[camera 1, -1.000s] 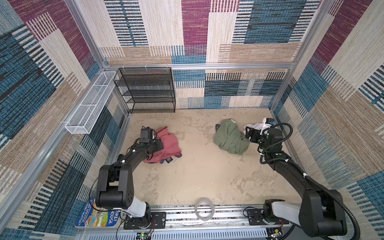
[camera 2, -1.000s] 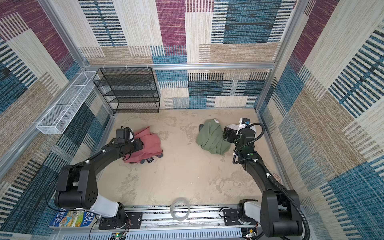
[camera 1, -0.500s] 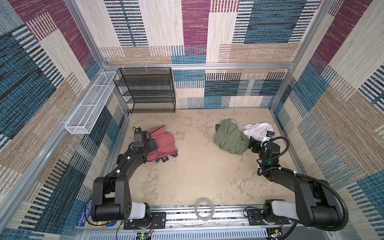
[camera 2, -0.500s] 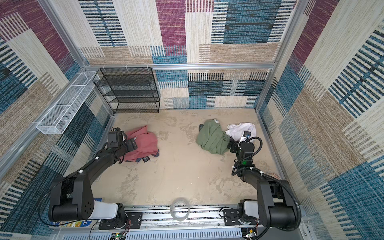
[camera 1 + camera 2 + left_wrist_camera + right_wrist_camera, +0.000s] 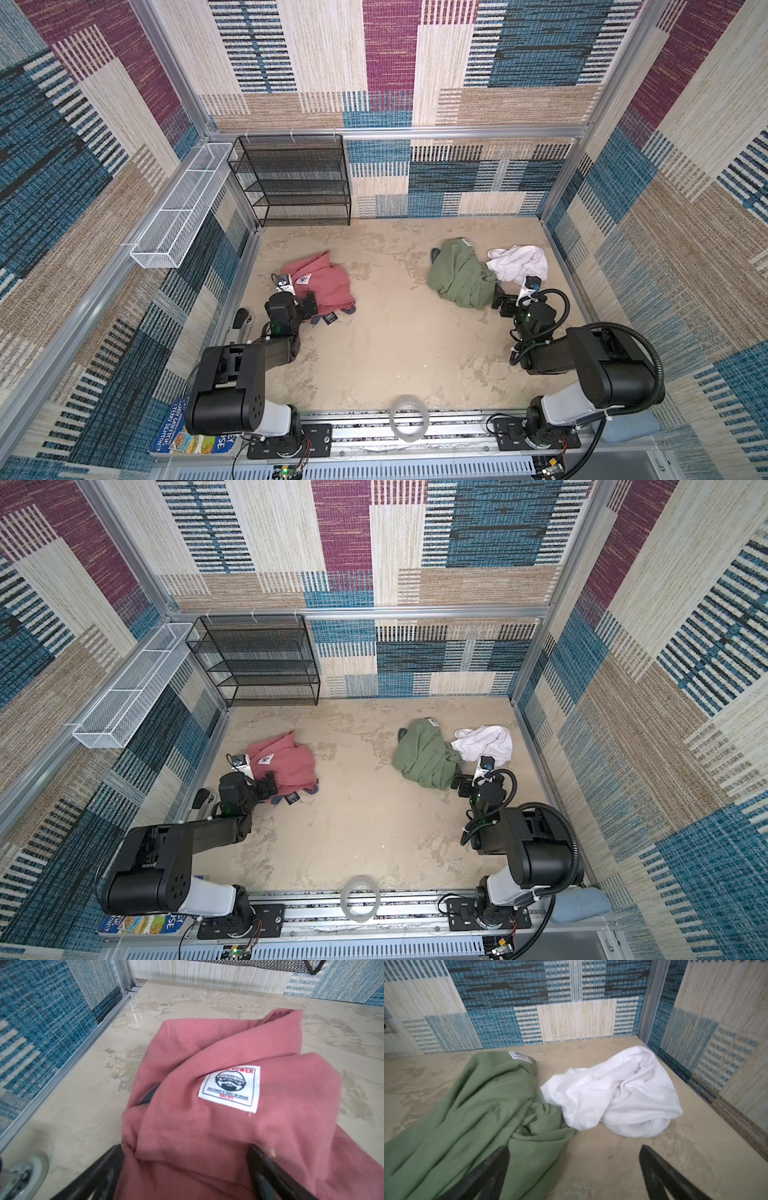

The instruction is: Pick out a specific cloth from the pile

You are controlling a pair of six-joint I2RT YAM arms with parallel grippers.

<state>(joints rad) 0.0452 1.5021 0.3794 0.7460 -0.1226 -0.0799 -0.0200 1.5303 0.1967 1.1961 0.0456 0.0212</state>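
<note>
With left pincer (image 5: pixel 309 300) and right pincer (image 5: pixel 503 303) released, raise your left straight up to avoid snagging the cloth (image 5: pixel 328 278).

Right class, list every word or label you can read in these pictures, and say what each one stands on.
"POWER", red capitals: white sewn patch on the salmon-red T-shirt; the word before it is hidden, smaller lines blurred.
"TERRY DENTON", as far as it reads: cover of the colourful book at a top view's lower left; rest too small.
White label on the olive green garment: blurred, unreadable.
</note>
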